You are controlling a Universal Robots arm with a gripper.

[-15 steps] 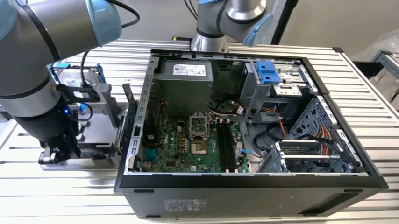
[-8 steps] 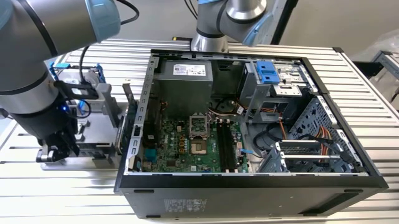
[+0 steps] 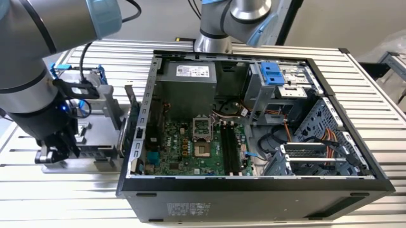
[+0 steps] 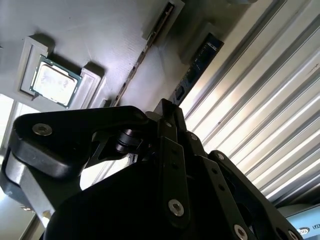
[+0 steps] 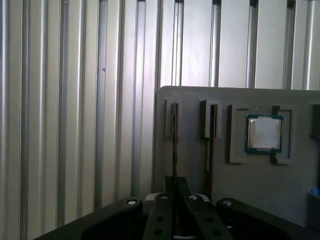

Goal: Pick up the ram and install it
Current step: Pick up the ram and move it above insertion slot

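The ram point(image 5: 174, 135) stands on edge in a slot of the grey holder point(image 5: 240, 200). In the second wrist view the ram point(image 4: 197, 65) is a dark stick with chips that runs in under my fingertip. My gripper point(image 5: 175, 183) is shut on the ram's near end, and the stick still sits in its slot. In the exterior view my gripper point(image 3: 56, 149) is low over the grey holder point(image 3: 95, 140), at that view's left, beside the open computer case point(image 3: 254, 187).
A second stick point(image 5: 210, 135) stands in the neighbouring slot, and a square silver processor point(image 5: 263, 133) lies beyond it. A hard drive in a blue frame point(image 3: 79, 78) stands at the holder's back. The motherboard's long memory slots point(image 3: 229, 147) lie inside the case. Ribbed metal table point(image 3: 381, 95) all around.
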